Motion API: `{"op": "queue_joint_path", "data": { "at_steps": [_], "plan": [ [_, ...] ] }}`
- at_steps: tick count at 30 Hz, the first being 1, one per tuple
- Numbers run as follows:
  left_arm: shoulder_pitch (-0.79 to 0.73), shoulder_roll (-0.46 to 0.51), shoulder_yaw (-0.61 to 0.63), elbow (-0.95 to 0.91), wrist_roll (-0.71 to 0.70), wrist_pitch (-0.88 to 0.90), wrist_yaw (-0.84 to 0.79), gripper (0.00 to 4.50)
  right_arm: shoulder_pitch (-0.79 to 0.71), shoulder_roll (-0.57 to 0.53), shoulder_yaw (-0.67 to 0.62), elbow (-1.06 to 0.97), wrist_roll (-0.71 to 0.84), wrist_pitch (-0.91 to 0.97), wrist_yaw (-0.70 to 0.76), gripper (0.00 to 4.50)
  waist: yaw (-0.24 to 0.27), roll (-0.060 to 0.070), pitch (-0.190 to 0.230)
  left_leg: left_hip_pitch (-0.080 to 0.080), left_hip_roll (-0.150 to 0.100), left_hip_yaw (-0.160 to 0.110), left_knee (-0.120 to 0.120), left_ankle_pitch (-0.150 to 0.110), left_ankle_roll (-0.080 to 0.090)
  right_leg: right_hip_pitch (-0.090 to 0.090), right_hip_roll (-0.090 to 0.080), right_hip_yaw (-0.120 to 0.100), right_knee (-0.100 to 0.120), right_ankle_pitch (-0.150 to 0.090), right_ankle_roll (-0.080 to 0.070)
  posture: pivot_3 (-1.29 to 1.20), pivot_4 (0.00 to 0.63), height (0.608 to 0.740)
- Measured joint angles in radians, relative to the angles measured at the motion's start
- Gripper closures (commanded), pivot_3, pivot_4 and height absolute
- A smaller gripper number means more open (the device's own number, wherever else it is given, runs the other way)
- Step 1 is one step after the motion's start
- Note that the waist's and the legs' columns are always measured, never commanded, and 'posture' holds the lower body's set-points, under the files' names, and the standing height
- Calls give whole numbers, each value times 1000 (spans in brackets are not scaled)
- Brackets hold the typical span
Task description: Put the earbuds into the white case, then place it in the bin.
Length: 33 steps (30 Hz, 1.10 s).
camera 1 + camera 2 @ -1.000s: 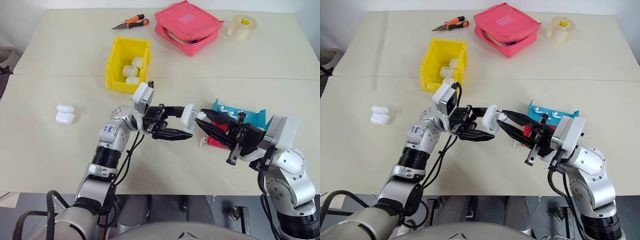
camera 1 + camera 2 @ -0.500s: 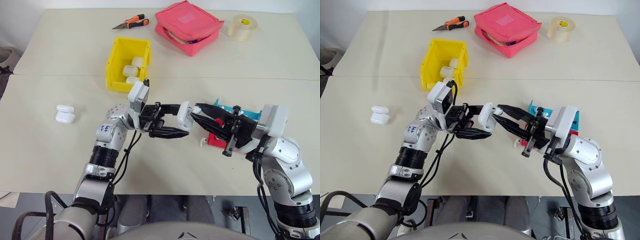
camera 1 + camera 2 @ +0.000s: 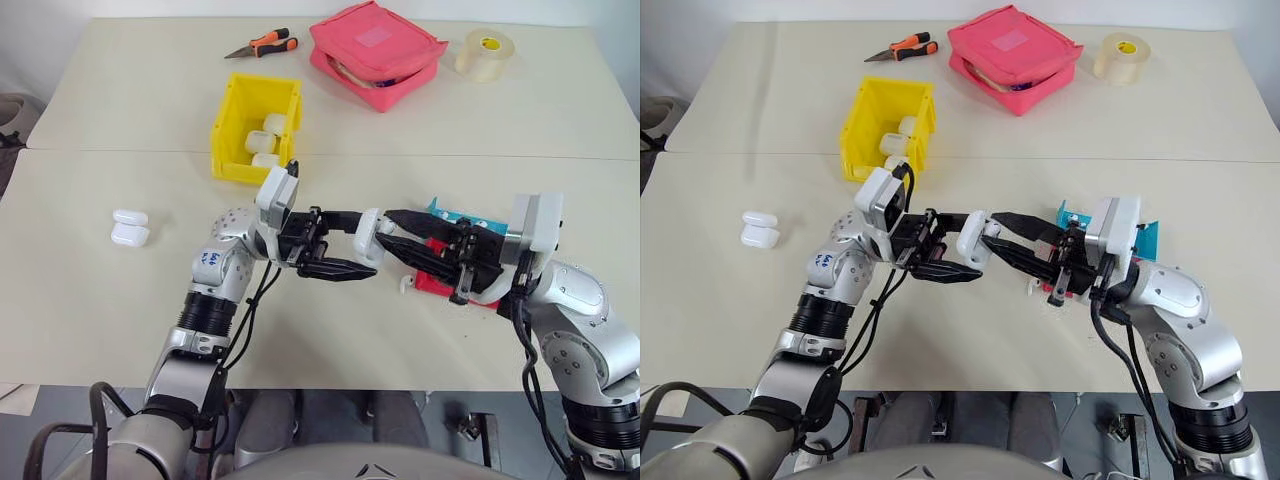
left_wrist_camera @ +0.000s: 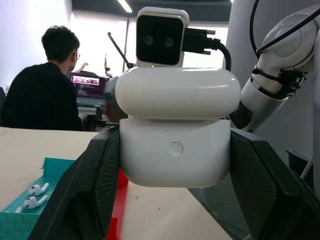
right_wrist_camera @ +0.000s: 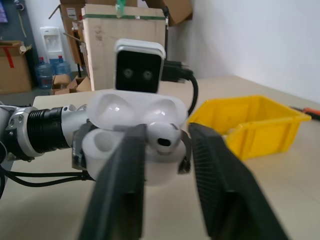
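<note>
A: Item 1, small glossy white rounded plastic charging case, lid up. Loc: held off the desk, betw. yellow plastic bin and red-and-teal tray, nearer the tray. Handling?

B: Light, hard shell, slick. Left gripper clamps the lower body by its two sides, lid left free. Keep hold there, since I'd guess a squeeze on the hinge side could pop it out.

A: Item 2, tiny glossy white plastic earbud?

B: Very light, slippery, easy to drop. Sits at the case mouth betw. the right gripper fingers, which stand partly apart. Can't tell if they still pinch it or if it's seated.

A: Other stock?

B: Several more earbuds in the tray. Identical white cases in the bin, one more on the desk well left of it.

A: Hidden?

B: One case well, blocked by the earbud. Bin floor partly behind its wall.
</note>
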Motion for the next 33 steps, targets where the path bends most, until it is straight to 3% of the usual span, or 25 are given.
{"op": "queue_joint_path", "data": {
  "at_steps": [5,6,14,20,24,27,33],
  "plan": [
    [1,-6,0,-1,0,-24,-1,1694,47,-34,-73,-2,46,33,20,175,2,0,0,0,0,0,0,0,0,0,0,0,0,0,0,0,150,740],
    [2,-7,7,-3,0,-41,6,1694,87,-57,-110,0,44,31,38,23,5,0,0,-1,-1,0,0,0,0,0,0,-1,-1,0,0,0,150,740],
    [45,17,28,-3,34,-140,64,1694,428,-107,-424,122,-93,-161,211,23,6,0,0,0,0,5,1,0,1,2,-1,-3,-1,0,0,0,150,740],
    [85,11,25,-13,68,-196,133,1694,479,-120,-521,280,-145,-199,241,23,-1,0,0,2,1,2,0,0,1,3,0,0,-1,0,0,0,150,740],
    [113,2,10,-42,87,-208,174,1694,421,-200,-513,313,-169,-117,220,23,-1,1,0,2,1,1,1,0,1,2,0,2,0,0,0,0,150,740],
    [114,-14,-14,-57,92,-215,192,1694,324,-334,-463,307,-179,37,172,23,0,1,0,2,1,0,1,0,0,2,0,2,-1,0,1,0,150,740],
    [116,-31,-41,-70,93,-216,207,1694,24,-494,-248,351,-198,309,121,23,2,2,0,1,1,-1,1,0,0,1,-1,1,-1,0,0,0,150,740]
  ]
}}
